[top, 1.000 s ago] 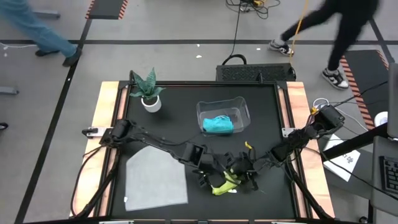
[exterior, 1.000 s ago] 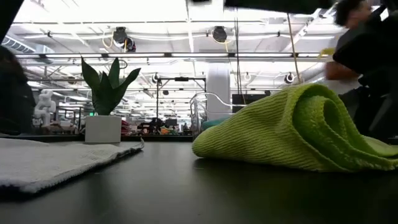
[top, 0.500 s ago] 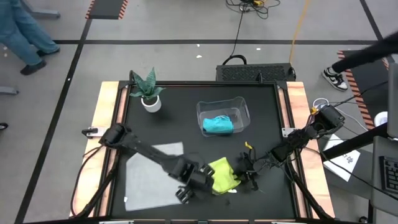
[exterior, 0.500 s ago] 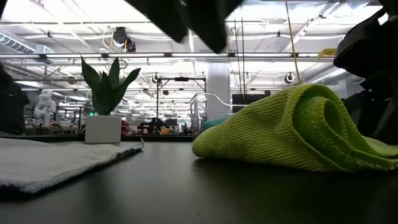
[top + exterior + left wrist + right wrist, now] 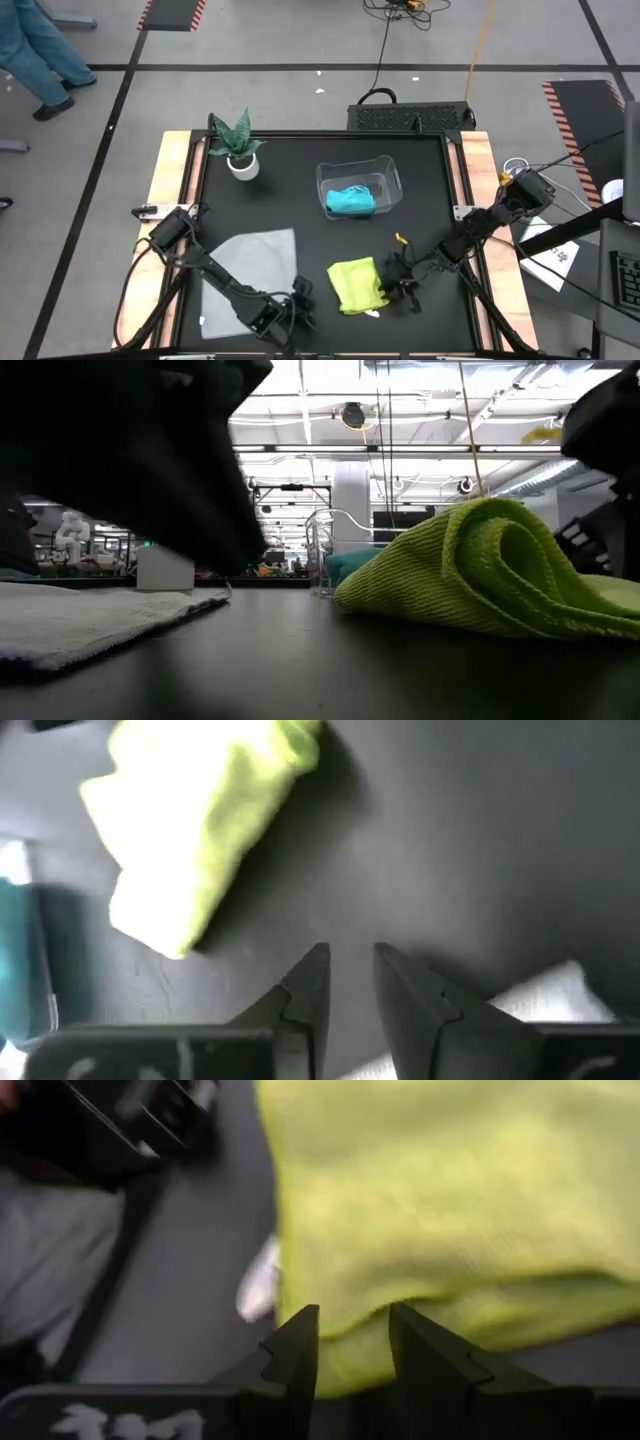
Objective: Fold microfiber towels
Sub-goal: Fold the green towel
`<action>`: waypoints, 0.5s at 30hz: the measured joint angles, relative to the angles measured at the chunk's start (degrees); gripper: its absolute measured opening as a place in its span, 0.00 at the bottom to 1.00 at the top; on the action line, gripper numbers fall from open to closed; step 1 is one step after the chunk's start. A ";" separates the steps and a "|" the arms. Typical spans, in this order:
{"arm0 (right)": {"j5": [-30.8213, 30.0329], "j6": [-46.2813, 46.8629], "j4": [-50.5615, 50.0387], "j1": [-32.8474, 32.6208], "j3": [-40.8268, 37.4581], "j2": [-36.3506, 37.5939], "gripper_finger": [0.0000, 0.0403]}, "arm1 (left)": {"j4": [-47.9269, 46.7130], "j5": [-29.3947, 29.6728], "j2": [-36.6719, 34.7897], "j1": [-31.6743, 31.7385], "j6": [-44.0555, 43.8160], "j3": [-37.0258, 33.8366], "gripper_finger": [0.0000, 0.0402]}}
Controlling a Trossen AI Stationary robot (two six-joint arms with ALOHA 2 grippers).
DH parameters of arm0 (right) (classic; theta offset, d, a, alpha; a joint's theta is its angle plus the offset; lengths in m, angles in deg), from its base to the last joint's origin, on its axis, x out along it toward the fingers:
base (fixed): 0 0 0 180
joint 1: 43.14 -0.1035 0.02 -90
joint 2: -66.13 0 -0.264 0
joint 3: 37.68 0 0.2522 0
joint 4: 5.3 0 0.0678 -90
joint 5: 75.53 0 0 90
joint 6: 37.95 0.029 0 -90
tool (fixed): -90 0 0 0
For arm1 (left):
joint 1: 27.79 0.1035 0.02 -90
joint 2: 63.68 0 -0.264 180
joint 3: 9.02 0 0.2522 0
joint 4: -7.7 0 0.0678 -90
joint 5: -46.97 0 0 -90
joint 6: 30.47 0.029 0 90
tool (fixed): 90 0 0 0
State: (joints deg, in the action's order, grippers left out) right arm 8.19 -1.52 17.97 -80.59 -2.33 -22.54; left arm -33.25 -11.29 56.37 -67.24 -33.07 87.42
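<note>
The yellow-green towel lies folded into a small rectangle on the black table, near the front and right of centre. In the low view it is a folded hump. My right gripper is at its right edge, shut on it. My left gripper is left of the towel, near the front edge, slightly open and empty. The light grey towel lies flat at the front left. The teal towel lies bunched inside the clear bin. My right gripper has the yellow-green towel's right edge between its two fingers, several layers thick. It comes low from the table's right side. The rest of the towel lies on the table.
A small potted plant stands at the far left. My left arm fills the low view's left and hides the plant's leaves there. A person's legs show on the floor beyond the table's far left. Bare table lies between the bin and the towels.
My left gripper has let go of the yellow-green towel and drawn back toward the table's near-left, away from it. The towel was bunched between both grippers and is now folded over, lying flat as a rectangle. My right gripper has stayed at its right edge.
</note>
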 joint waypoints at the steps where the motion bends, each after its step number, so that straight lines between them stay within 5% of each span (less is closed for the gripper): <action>1: -0.85 0.29 1.52 -0.68 0.00 0.00 0.29 | 1.94 1.37 -0.04 -0.06 -1.54 -0.52 0.19; 6: -2.57 -1.55 5.17 -3.22 1.07 0.00 0.29 | 11.46 8.79 -0.02 0.57 -3.83 -3.75 0.14; 15: -3.10 -7.13 4.73 -5.01 4.58 0.00 0.29 | 11.99 19.22 -0.05 3.42 -10.26 -12.06 0.07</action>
State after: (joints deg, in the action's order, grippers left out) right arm 5.10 -8.66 22.70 -85.60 2.25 -22.54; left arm -21.27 7.93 56.32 -63.82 -43.34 75.37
